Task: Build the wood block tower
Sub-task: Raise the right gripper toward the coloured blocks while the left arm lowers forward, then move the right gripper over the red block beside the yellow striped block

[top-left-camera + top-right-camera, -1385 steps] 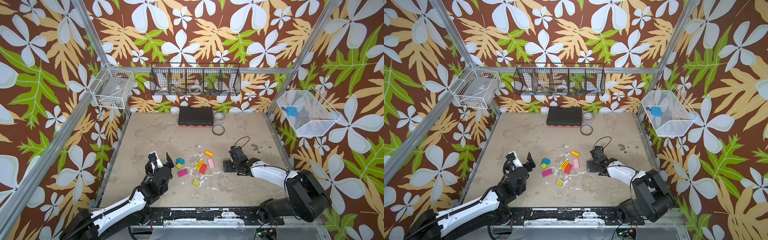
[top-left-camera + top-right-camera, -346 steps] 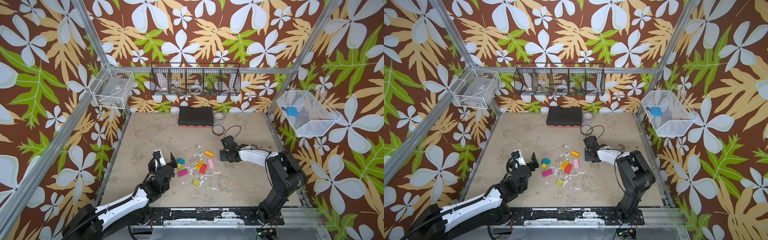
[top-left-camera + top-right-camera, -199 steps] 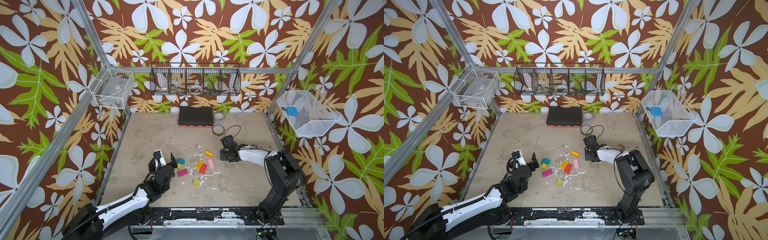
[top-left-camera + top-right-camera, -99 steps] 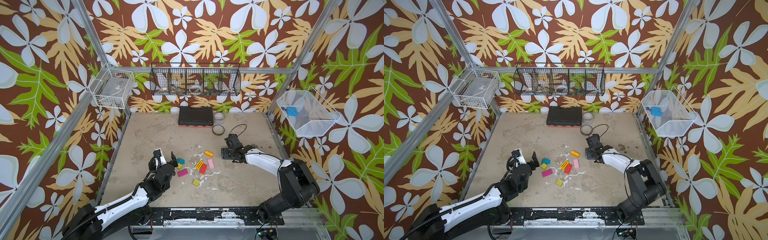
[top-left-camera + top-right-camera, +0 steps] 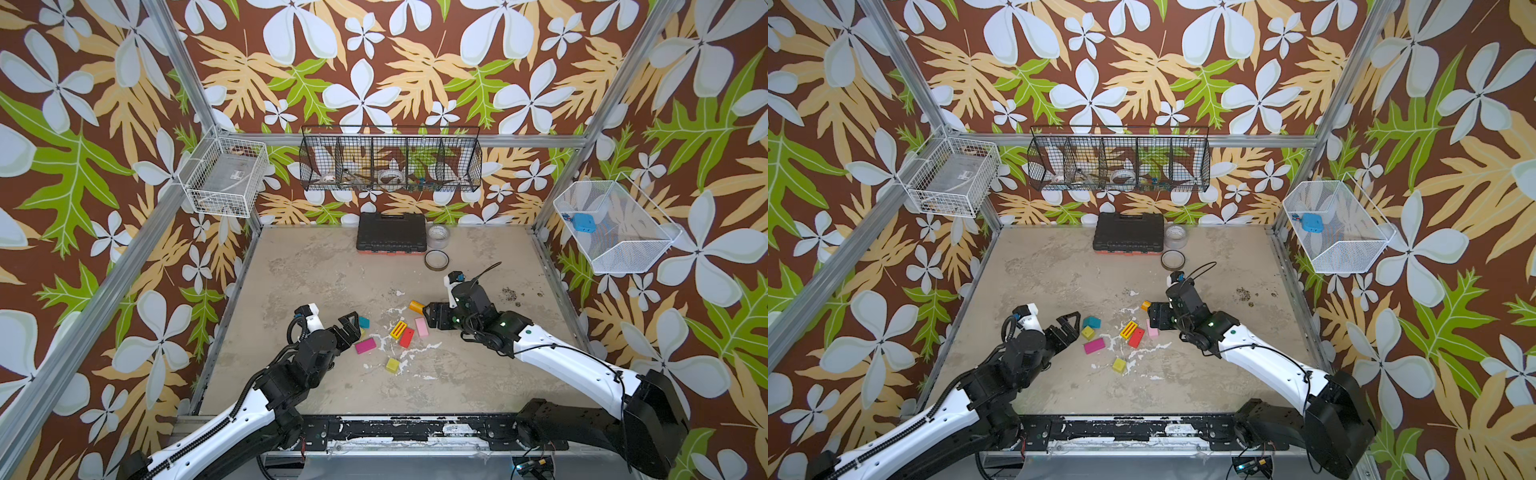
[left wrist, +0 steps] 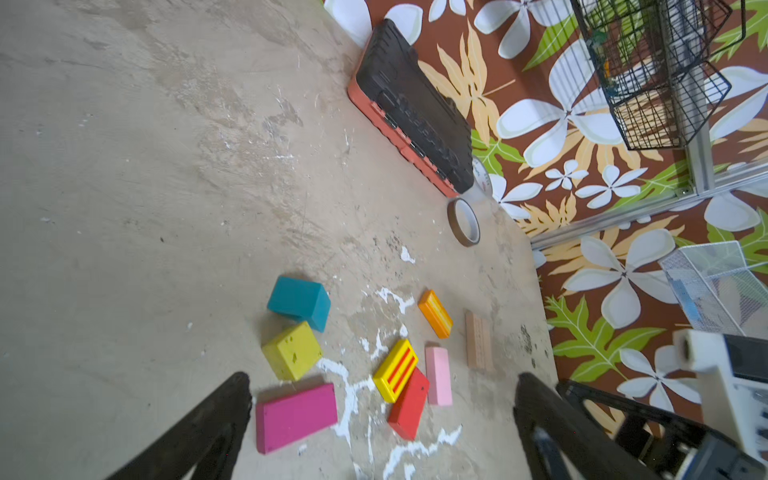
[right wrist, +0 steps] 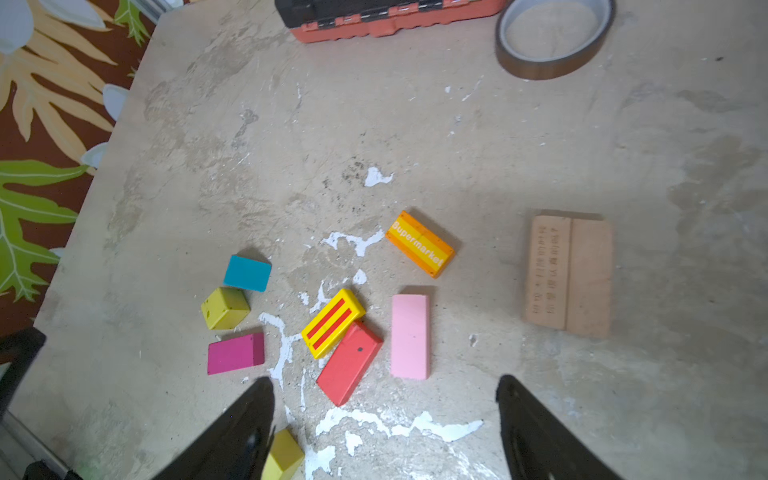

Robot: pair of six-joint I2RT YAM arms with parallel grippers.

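At the left gripper (image 6: 384, 382), the jaws are seen spread wide, nothing gripped. The magenta block (image 6: 296, 411) is found just beside one finger (image 6: 232, 407); the cube (image 6: 291, 351) and teal block (image 6: 299, 301) lie just ahead of it. The right gripper (image 7: 384, 386) is likewise spread and empty. The red block (image 7: 349, 361) and striped block (image 7: 332, 322) (touching) and the pink block (image 7: 409, 336) are noted just ahead of its jaws, the orange block (image 7: 419, 243) farther ahead, and two planks (image 7: 567, 274) side by side off to one side. A second cube (image 7: 284, 459) is partly hidden by one finger (image 7: 249, 424). All are laid flat on the table (image 7: 457, 124), unstacked.
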